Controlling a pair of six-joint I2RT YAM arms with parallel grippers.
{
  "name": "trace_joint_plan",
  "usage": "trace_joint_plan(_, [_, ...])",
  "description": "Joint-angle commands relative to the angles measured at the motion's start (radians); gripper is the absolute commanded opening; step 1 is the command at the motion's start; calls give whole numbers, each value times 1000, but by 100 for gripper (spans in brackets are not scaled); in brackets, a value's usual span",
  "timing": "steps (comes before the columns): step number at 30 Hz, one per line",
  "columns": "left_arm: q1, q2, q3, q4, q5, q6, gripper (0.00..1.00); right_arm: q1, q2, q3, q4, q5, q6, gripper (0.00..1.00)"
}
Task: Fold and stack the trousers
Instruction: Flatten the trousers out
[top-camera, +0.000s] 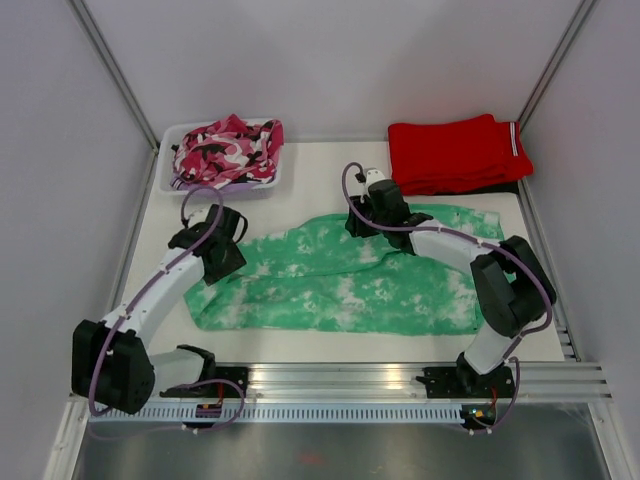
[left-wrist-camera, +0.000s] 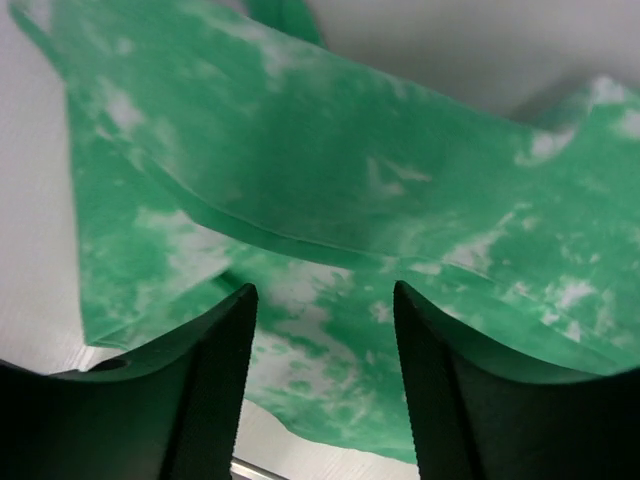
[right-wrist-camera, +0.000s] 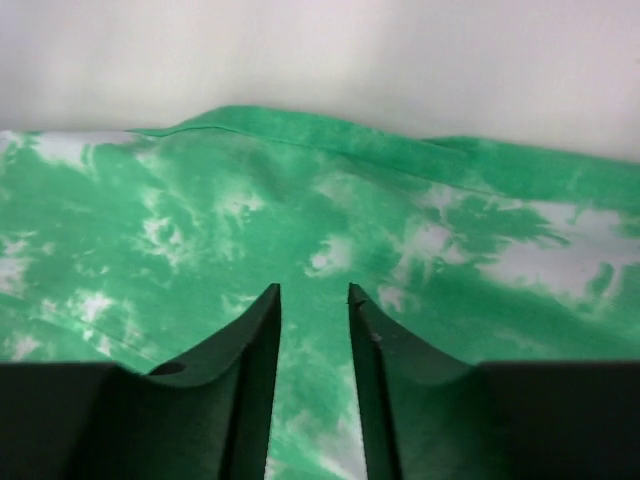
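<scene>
Top external view is showing the trousers (top-camera: 340, 285) lying spread out on the worktop (top-camera: 330, 170). They are sitting just beside the red trousers (top-camera: 455, 152), on the side closer to my arms, and reaching far out to the left of them. One long edge is already lying doubled over.

My right hand (top-camera: 380, 222) is hanging over the green cloth near the red trousers' left front corner. Its fingers are standing a little apart, and I am seeing only cloth past the gap, nothing pinched in it.

My left hand (top-camera: 225, 255) is well apart from the red trousers, over the far left end of the green cloth. Its fingers are standing wide apart with nothing between them. The left wrist view is showing a raised, folded edge of cloth just ahead of them.

I am guessing this cloth is light, thin and very floppy. It is going to sag, bunch up and slip if I am grabbing only one layer. So I am thinking the best spots are the thick edges, like the hem or the folded ridge, with one hand at each end. Lifting both ends together should be keeping the fold straight. After folding, I am thinking the pile belongs with the red trousers.
</scene>
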Motion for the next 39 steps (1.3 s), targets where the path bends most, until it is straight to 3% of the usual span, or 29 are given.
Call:
trace_joint_plan(1, [-54,35,-34,91,30,69,60,-3,-95,-19,34,-52,-13,42])
trace_joint_plan(7, [-68,132,-34,26,-43,105,63,-1,-202,-72,57,-84,-27,51])
trace_joint_plan(11, [-68,228,19,-29,-137,122,76,-1,-212,-83,54,-87,-19,52])
trace_joint_plan(14, [-61,325,62,-46,-174,153,76,-1,-202,-83,48,-76,-16,54])
trace_joint_plan(17, [-54,408,144,-75,-120,241,73,-1,-187,-86,46,-67,-10,54])
trace_joint_plan(20, [-54,462,200,-124,-180,268,71,-1,-179,-89,58,-69,3,54])
trace_joint_plan(23, [-48,466,204,-145,-286,280,60,-1,-176,-94,66,-64,6,54])
trace_joint_plan(25, [-32,462,190,-130,-268,302,54,-1,-173,-94,69,-64,4,54])
trace_joint_plan(30, [6,453,164,-81,-151,378,54,-1,-175,-92,60,-58,1,54])
trace_joint_plan(33, [8,463,168,-81,-168,375,64,-1,-178,-91,60,-53,4,54])
trace_joint_plan(39, [24,517,181,-20,-104,392,63,-1,-156,-80,77,-96,35,54])
